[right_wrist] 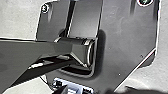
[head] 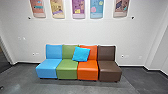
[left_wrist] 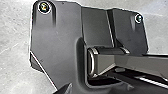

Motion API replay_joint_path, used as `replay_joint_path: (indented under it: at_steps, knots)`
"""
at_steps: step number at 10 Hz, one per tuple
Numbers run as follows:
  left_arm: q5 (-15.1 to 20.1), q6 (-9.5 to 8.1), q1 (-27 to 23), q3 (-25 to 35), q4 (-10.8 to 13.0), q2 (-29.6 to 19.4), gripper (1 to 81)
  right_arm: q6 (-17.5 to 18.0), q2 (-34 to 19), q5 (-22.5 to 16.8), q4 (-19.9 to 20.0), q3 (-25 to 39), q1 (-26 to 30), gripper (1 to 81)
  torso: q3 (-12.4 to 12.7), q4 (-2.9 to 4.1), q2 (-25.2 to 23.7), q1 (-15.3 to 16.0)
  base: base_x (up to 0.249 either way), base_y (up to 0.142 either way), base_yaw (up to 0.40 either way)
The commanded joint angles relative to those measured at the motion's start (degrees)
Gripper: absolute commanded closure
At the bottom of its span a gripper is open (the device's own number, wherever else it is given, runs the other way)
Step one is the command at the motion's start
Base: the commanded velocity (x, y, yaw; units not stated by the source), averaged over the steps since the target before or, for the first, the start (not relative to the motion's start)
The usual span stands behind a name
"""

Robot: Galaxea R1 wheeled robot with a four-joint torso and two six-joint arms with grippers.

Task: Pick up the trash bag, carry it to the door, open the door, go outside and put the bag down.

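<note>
At the bottom of the left wrist view, a dark part of my left gripper (left_wrist: 64,89) shows over the robot's own plate. Likewise, a dark tip of my right gripper (right_wrist: 61,90) rises at the bottom of the right wrist view. Near it, along the lower edge, lies a soft-edged black mass (right_wrist: 142,91); I cannot tell whether it is the trash bag. I cannot make out what either gripper holds.
Blue (head: 50,68), green (head: 68,68), orange (head: 87,70) and brown (head: 109,70) seats stand against the white wall (head: 62,31). A blue cushion (head: 81,54) leans on the middle ones. Several posters hang above. Dark floor (head: 67,87) lies in front.
</note>
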Motion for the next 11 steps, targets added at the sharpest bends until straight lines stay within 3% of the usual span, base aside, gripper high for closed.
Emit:
replay_joint_path:
  at_steps: [1,11]
  knots:
    - [3.55,0.01,-2.04,0.28,0.38,-0.07,1.0,-0.27,-0.21,-3.22,-0.63,0.32,2.03,1.0,0.00,0.00,0.00,0.05,0.134,0.000,0.000]
    - [3.55,-0.07,-2.04,0.20,0.11,-0.16,1.0,-0.27,-0.30,-3.22,-0.45,0.23,2.03,1.0,0.00,0.00,0.00,0.05,0.113,0.000,0.000]
